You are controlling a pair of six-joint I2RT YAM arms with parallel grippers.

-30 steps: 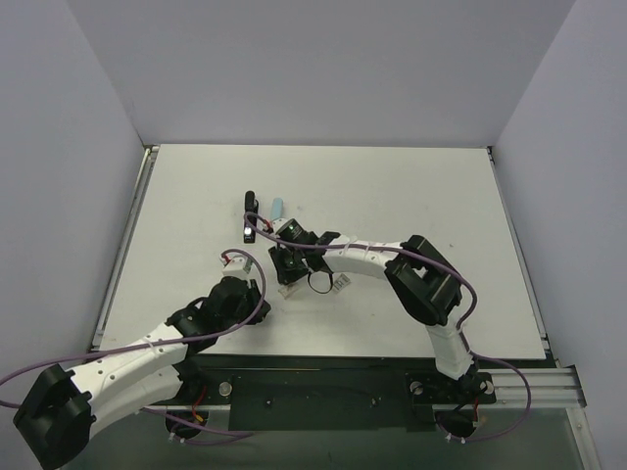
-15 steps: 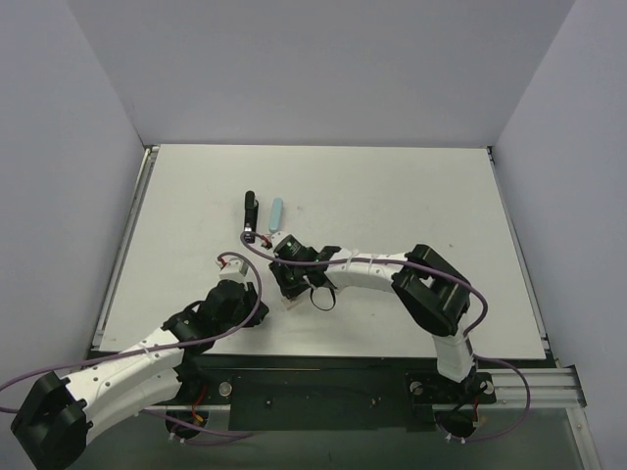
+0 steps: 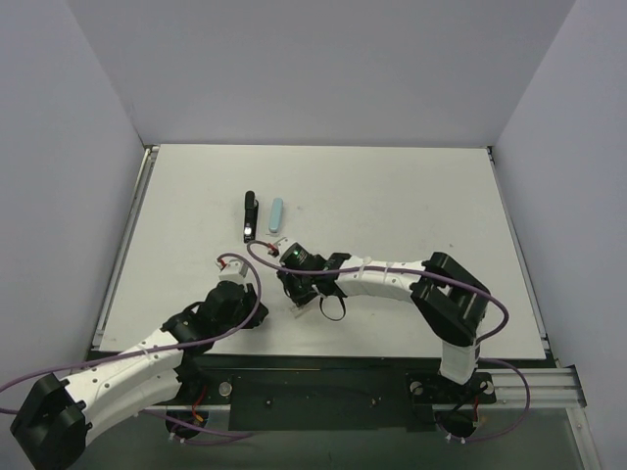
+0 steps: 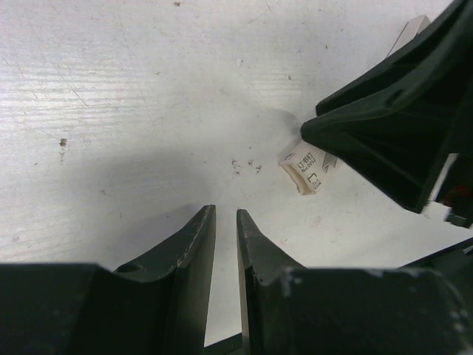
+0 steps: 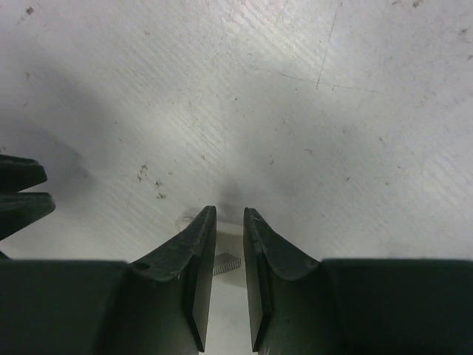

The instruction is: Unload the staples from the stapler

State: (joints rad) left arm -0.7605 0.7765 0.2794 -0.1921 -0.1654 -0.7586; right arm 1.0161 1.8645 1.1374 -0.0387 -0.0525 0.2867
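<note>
The slim black stapler lies on the table at the back left, with no gripper near it. My right gripper is down at the table, nearer the front than the stapler. In the right wrist view its jaws stand a narrow gap apart with a short grey strip of staples between them. A small labelled staple box lies at the right gripper's fingers, and it shows in the top view too. My left gripper hovers just left of the box, its jaws a slit apart and empty.
A short light-blue bar lies right beside the stapler. A raised rail runs along the table's left edge. Purple cables loop over both wrists.
The right gripper has drawn back from the stapler toward the near edge. The left gripper has shifted only slightly.
</note>
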